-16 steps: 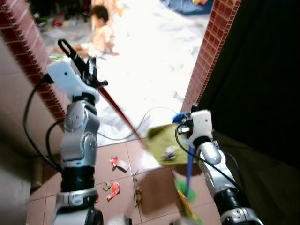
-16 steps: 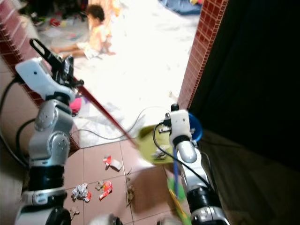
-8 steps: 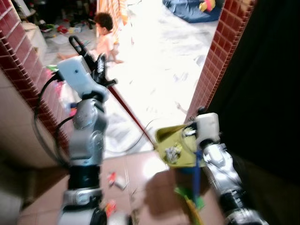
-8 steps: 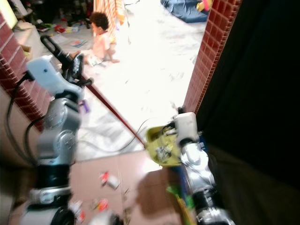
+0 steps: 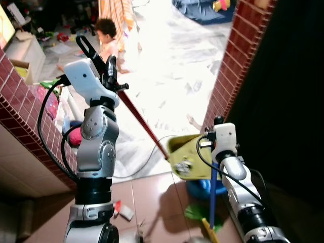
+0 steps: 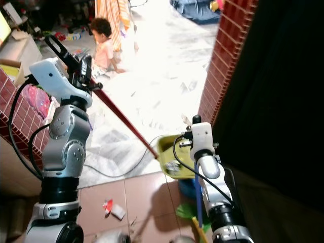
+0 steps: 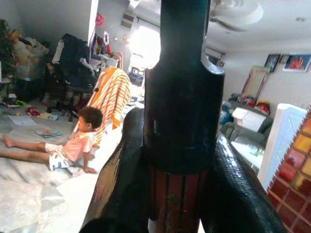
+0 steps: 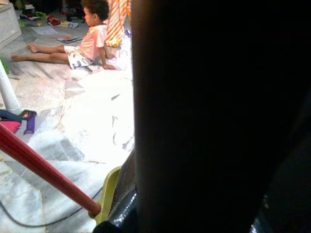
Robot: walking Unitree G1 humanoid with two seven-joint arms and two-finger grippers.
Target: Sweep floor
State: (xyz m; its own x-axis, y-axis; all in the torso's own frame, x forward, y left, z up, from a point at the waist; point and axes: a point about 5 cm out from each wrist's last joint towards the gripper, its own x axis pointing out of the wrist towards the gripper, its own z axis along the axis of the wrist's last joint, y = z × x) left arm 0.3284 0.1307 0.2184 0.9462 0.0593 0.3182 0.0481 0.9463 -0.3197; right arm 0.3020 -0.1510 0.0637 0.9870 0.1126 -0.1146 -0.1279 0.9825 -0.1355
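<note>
My left gripper (image 5: pixel 112 76) is raised at the upper left, shut on the black-capped top of a red dustpan handle (image 5: pixel 144 126). The handle slants down to a yellow-green dustpan (image 5: pixel 188 157). In the left wrist view both black fingers (image 7: pixel 121 184) clamp that red handle (image 7: pixel 175 199). My right gripper (image 5: pixel 216 147) is shut on the broom's blue handle (image 5: pixel 212 197), and my left one holds the pan off the floor with crumpled litter (image 5: pixel 183 165) in it. Red and white scraps (image 6: pixel 112 208) lie on the brown tiles below my left arm.
A person (image 5: pixel 109 43) sits on the bright floor beyond the doorway. Brick pillars (image 5: pixel 238 61) and a low brick wall (image 5: pixel 25 111) flank the opening. A cable (image 5: pixel 136 162) trails over the floor. Something blue (image 5: pixel 200 187) and green bristles (image 5: pixel 197 212) sit under the pan.
The camera has swung upward, so more of the bright room and less of the tiled floor shows. Both grippers keep their hold, and the dustpan stays lifted.
</note>
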